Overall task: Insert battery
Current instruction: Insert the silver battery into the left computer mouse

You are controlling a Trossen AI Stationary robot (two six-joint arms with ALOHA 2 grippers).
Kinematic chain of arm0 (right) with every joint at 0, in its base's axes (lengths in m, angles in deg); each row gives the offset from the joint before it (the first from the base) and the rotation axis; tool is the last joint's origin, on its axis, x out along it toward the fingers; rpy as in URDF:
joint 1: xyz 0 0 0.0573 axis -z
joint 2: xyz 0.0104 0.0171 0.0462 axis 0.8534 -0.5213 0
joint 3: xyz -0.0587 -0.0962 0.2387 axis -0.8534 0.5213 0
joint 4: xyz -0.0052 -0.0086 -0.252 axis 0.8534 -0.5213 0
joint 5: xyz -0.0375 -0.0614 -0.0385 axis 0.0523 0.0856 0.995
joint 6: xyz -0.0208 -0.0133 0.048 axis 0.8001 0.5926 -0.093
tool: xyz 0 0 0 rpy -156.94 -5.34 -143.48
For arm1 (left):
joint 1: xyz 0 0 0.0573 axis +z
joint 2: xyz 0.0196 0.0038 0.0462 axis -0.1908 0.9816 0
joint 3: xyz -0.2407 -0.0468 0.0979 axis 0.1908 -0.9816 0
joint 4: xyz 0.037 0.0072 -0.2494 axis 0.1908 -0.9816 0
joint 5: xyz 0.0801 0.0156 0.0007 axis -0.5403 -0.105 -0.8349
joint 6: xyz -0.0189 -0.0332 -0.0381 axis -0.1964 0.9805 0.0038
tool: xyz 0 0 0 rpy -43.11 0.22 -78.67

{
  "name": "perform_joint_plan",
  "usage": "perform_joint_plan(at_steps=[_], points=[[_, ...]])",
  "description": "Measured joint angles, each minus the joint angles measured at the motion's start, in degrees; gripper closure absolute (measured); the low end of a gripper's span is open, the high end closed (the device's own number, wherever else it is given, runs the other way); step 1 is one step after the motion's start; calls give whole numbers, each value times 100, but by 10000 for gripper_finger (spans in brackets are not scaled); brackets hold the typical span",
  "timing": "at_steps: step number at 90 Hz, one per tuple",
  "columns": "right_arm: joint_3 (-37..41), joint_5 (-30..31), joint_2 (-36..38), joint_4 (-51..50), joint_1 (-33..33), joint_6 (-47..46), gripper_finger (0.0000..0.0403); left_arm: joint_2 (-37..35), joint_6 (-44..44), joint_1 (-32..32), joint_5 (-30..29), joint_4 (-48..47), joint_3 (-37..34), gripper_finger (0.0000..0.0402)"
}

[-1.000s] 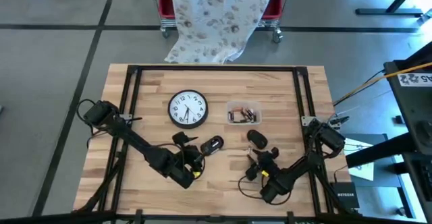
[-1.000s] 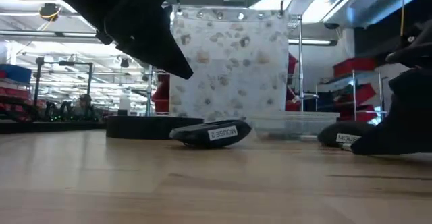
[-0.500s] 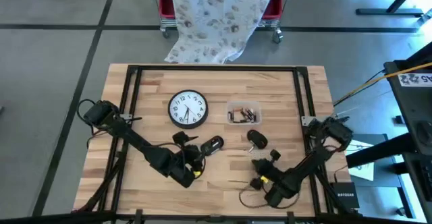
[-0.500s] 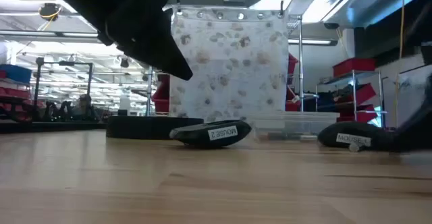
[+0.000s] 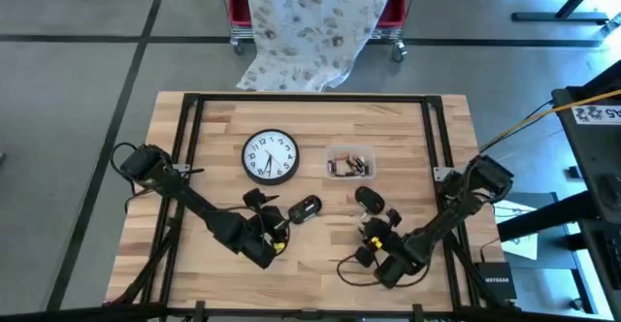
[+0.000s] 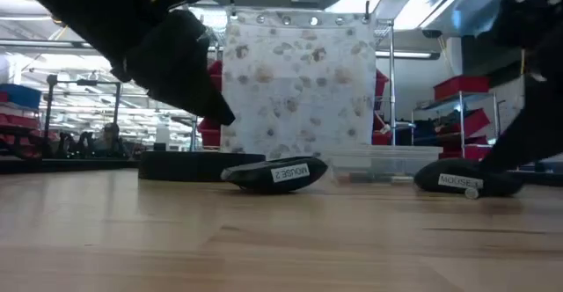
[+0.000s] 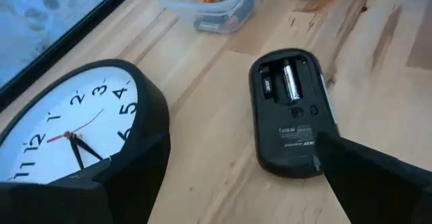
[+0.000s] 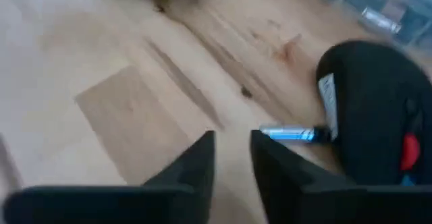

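A black mouse (image 5: 305, 209) lies belly up in the table's middle, its battery bay (image 7: 287, 81) uncovered with one battery (image 7: 290, 82) inside. My left gripper (image 5: 275, 227) hovers open just near-left of it, touching nothing. A second black mouse (image 5: 368, 199) lies to the right. A loose battery (image 8: 290, 134) rests on the wood against that mouse's (image 8: 378, 116) edge. My right gripper (image 5: 372, 237) hangs near it, fingers a narrow gap apart, empty, aimed at the battery (image 8: 233, 150).
A round wall clock (image 5: 270, 157) lies face up beside the left gripper, toward the far side. A clear tray (image 5: 349, 163) with several batteries sits behind the mice. Bare wood spreads along the near edge. Black frame rails run along the table's sides.
My right gripper drew back toward the table's near edge, then returned toward the second mouse and its loose battery. My left gripper shifted slightly toward the table's left and dipped lower. Neither mouse has moved.
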Motion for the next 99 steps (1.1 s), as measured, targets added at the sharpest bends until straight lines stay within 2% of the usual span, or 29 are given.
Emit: perform_joint_plan(at_steps=[9, 15, 19, 32, 42, 50, 61, 74, 86, 99], points=[[84, 160, -225, -68, 22, -648, 212, 0, -4, -4, 3, 20, 0, 47], [116, 196, -373, -62, 87, -1073, 185, 0, -8, -4, -28, 33, 0, 47], [145, 164, -505, -70, 127, -1237, 176, 1, -9, -4, -41, 58, 0, 47], [152, 600, -855, -114, 135, -1565, 176, 0, -41, -4, -48, 139, 0, 47], [152, 672, -979, -247, 147, -1793, 193, 0, -36, -4, -47, 139, 0, 47], [152, 690, -1056, -305, 147, -1820, 222, 0, -23, -4, -48, 153, 0, 47], [167, 726, -1065, -8, 149, -1228, 291, 2, -22, 3, -48, 153, 0, 47], [187, 924, -1074, 573, 145, -109, 382, 0, -9, 3, -48, 162, 0, 47], [185, 982, -1060, 811, 159, 949, 375, 0, -4, 3, -47, 161, 0, 47], [163, 790, -945, 995, 186, 1929, 375, 0, -2, 3, -48, 170, 0, 47]])
